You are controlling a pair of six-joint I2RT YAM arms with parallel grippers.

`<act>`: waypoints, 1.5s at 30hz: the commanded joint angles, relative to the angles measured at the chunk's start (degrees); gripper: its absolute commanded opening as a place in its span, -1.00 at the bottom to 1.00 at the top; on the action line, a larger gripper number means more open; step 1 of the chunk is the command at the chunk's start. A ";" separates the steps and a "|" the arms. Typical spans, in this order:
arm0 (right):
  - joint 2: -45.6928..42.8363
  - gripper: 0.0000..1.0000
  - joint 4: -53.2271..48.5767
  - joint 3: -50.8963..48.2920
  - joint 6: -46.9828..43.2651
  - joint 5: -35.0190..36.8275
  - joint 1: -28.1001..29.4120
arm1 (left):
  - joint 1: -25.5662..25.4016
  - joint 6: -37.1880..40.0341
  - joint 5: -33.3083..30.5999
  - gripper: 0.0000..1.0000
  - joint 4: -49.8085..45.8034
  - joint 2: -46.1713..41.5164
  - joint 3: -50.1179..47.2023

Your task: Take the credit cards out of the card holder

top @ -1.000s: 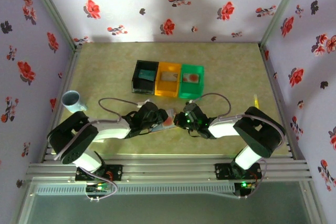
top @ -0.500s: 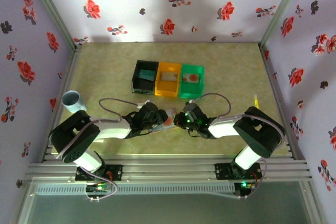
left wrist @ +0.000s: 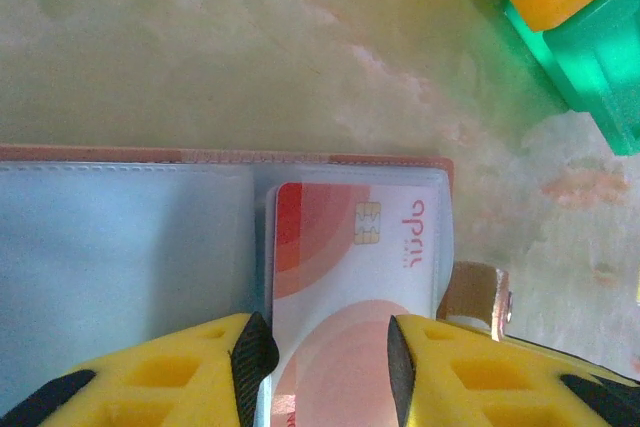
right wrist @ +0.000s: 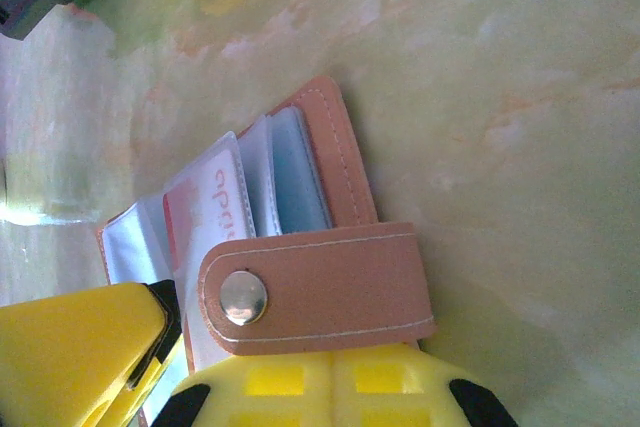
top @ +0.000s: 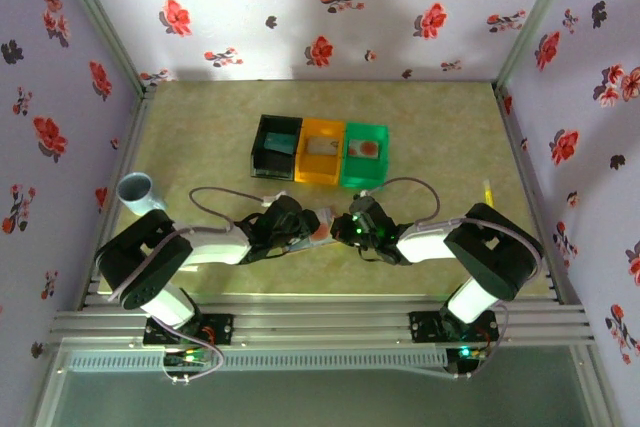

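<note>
Card holder [top: 316, 225] lies open on the surface [top: 200, 127], on the near side of the green bin [top: 364, 154] and apart from it. It sits between the two hands.

Left hand [left wrist: 322, 347]: part open, fingers [left wrist: 150, 372] over the clear sleeves. A red-and-white credit card [left wrist: 350, 247] sits in its sleeve under the gap between them. Whether the fingers press on it, cannot tell.

Right hand [right wrist: 190, 347]: closed, pinching the holder's edge just beside the clasp tab [right wrist: 320, 287], which is folded over with its snap showing.

Both arms reach low and forward, forearms angled inward, wrists meeting at the holder.
</note>
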 commanded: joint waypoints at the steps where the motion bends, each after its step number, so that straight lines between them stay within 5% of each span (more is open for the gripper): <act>1: 2.76 -1.00 -7.22 -1.57 -0.20 -1.78 0.40 | -0.51 2.30 -1.08 -0.17 -5.86 0.81 0.55; 35: 2.57 -1.00 -7.72 -1.21 -0.15 -2.13 0.47 | -0.81 4.16 -1.37 -0.17 -10.35 2.07 3.19; 45: 3.48 -1.00 -6.75 -1.46 0.33 -2.61 0.39 | -0.94 3.37 -0.82 -0.37 -5.42 2.40 1.79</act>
